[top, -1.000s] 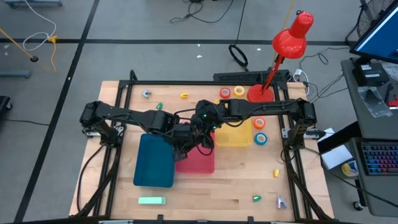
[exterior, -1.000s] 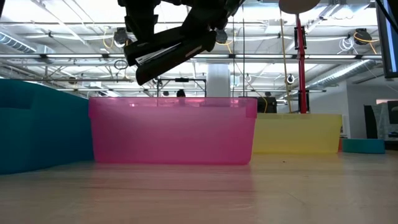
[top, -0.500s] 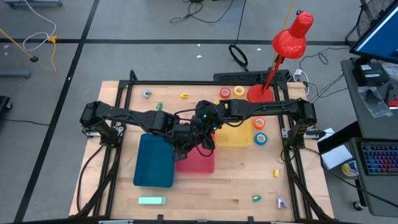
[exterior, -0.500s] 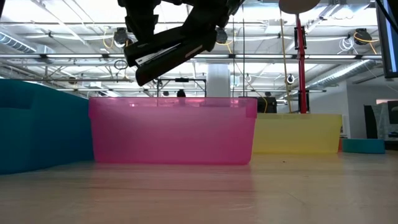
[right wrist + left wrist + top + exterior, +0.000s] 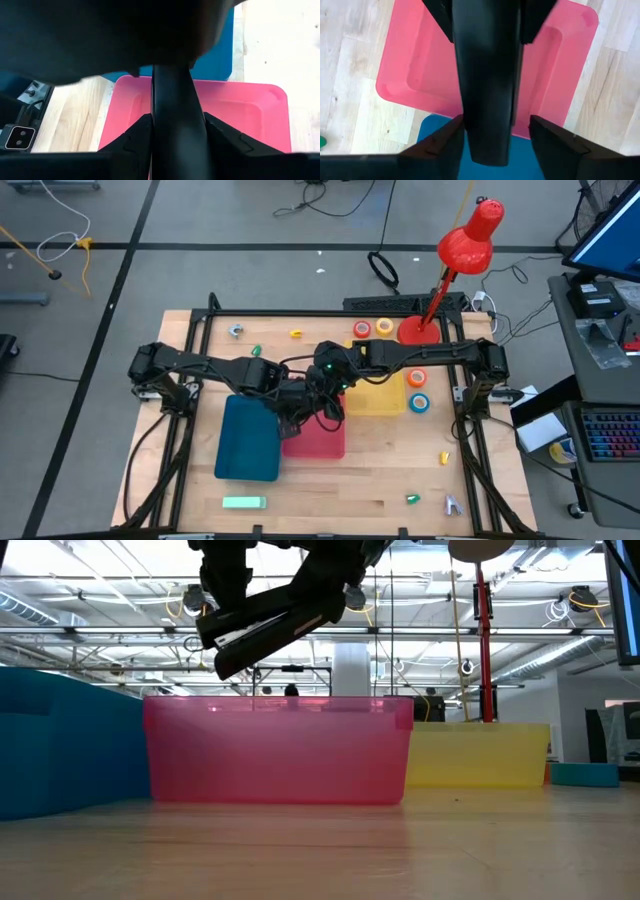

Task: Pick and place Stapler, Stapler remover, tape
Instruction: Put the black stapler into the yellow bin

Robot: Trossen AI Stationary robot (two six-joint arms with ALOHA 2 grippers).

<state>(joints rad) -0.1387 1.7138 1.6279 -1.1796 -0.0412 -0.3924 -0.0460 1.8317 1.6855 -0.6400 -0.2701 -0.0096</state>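
Low view shows the stapler (image 5: 270, 628) above the pink tray (image 5: 277, 750); right gripper (image 5: 172, 131) apparently grasps it, left gripper (image 5: 490, 131) released.

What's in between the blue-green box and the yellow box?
A see-through pink plastic tray stands between the teal plastic tray and the yellow plastic tray. The low view shows this best.

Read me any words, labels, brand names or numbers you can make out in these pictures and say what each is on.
None can be read.
The black stapler, pink tray, teal tray and yellow tray show no print.
The monitor is too small to read.
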